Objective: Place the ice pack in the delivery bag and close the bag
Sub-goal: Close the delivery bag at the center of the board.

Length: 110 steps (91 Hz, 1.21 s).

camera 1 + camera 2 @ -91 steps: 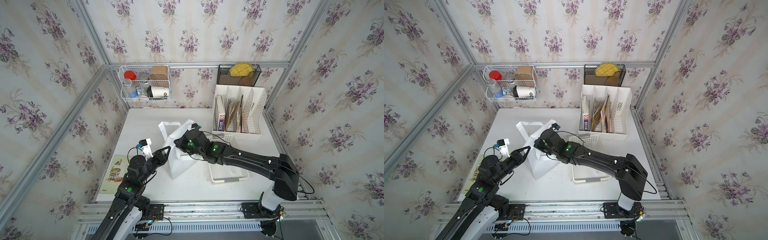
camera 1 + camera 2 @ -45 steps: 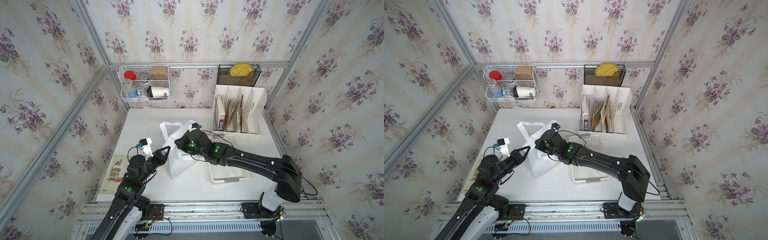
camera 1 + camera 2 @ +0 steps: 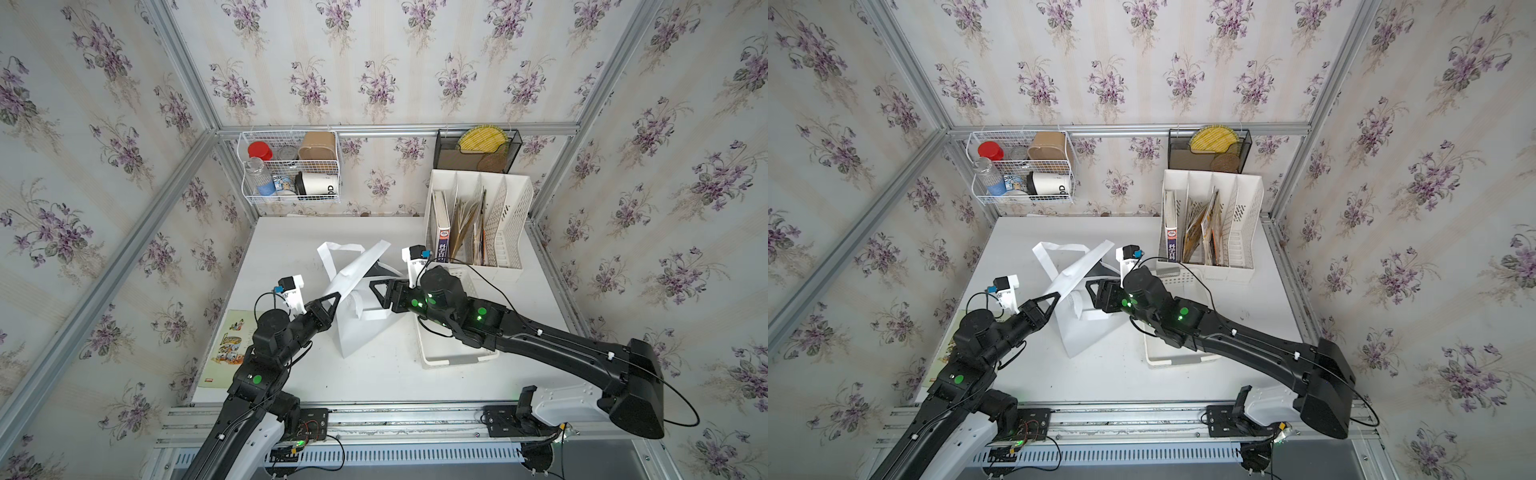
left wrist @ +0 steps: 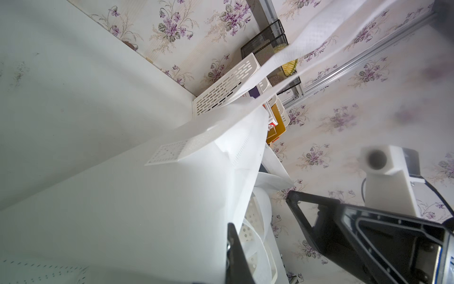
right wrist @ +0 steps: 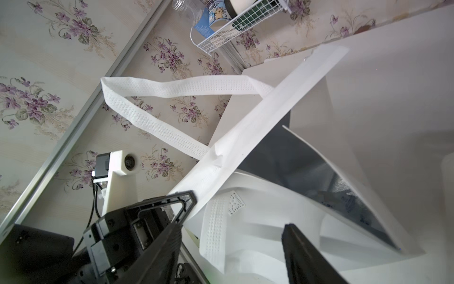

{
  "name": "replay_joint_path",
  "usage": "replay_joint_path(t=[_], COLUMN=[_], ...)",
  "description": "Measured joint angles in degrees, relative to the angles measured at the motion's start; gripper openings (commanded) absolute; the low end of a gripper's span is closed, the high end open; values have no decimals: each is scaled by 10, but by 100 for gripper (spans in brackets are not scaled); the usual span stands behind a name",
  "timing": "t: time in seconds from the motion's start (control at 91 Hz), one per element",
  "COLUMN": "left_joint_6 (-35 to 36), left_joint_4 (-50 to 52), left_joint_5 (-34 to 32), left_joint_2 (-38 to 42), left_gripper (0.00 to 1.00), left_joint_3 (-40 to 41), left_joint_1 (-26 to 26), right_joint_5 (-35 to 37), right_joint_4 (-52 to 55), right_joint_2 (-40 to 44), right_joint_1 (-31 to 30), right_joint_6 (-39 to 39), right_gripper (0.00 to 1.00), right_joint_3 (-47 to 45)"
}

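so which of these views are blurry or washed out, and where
left wrist view: the delivery bag is close and washed out white, its strap and the right wrist camera blurred; right wrist view: looped handle sharp, foil lining in shadow; both top views: sharp, evenly lit

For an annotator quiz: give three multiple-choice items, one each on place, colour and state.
1. Where is the white perforated basket?
A. hanging on a wall
B. on the table beside the delivery bag
C. held aloft

2. The delivery bag's outside is:
A. brown
B. white
C. blue

3. The left end effector is:
A. wide open
B. shut on a bottle
C. shut on the delivery bag's rim

Key:
1 B, it rests on the table by the bag.
2 B, the fabric is plainly white.
3 C, its tips pinch the rim.
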<state>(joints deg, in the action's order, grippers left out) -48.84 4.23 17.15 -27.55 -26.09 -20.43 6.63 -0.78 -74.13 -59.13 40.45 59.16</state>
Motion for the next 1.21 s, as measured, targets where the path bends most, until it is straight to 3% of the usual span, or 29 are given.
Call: replay_joint_path(t=[0.209, 0.484, 0.681, 0.824, 1.033, 1.209], left_joint_6=[1, 1, 1, 1, -3, -3], left_joint_4=[-1, -9, -15, -19, -44, -56], left_joint_5=[14, 41, 60, 70, 86, 101], left_joint_2=[-2, -9, -20, -24, -38, -47], left_gripper=[0, 0, 0, 0, 0, 0], left_joint_3=[0, -2, -4, -5, -2, -2], left_joint_1=[1, 1, 1, 1, 1, 1], right_joint_5=[-30, -149, -212, -252, -321, -373], right_joint_4=[-3, -52, -99, -137, -195, -240], right_joint_2=[62, 42, 18, 1, -47, -80], right_joint_1=[68, 138, 149, 186, 225, 233], right_joint_6=[-87, -134, -146, -143, -134, -134], right_gripper=[75, 69, 64, 54, 54, 45], right_joint_3=[-79, -114, -115, -126, -129, -134])
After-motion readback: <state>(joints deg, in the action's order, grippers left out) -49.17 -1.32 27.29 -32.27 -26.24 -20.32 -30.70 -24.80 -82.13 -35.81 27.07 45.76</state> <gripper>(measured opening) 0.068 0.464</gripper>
